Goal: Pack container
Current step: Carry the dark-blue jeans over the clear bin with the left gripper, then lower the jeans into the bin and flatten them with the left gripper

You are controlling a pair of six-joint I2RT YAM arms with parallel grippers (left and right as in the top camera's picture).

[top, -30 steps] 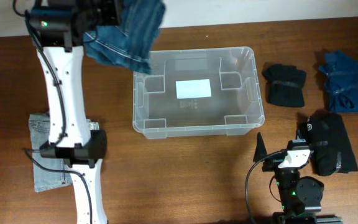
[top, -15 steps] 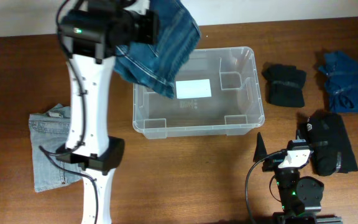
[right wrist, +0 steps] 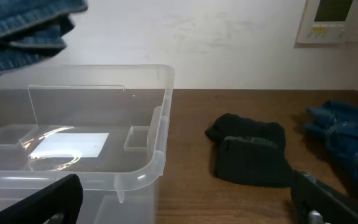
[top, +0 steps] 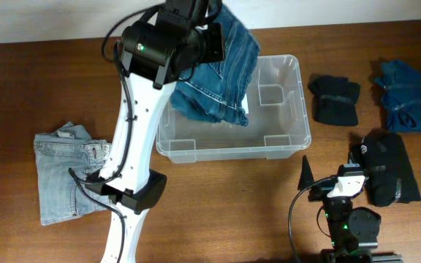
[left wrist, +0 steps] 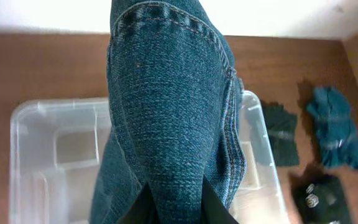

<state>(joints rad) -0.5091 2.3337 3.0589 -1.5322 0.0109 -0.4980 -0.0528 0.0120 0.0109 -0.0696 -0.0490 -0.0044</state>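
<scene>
- My left gripper is clamped on the dark jeans, now swung over the container (they were left of it).
- Container sits in the middle of the table; I'd lower and release next.
- My right gripper is parked, jaws apart.

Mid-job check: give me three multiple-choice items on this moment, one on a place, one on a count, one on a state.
1. Where are the dark jeans?
A. held over the container
B. folded left of it
C. folded right of it

2. How many bundles lie right of the container?
A. one
B. three
C. five

3. The right gripper is:
A. open, empty
B. shut on a bundle
C. shut on jeans

Answers:
1 A, the left gripper holds them above its left half.
2 B, two black, one blue.
3 A, its fingers stand apart, nothing between.
</scene>
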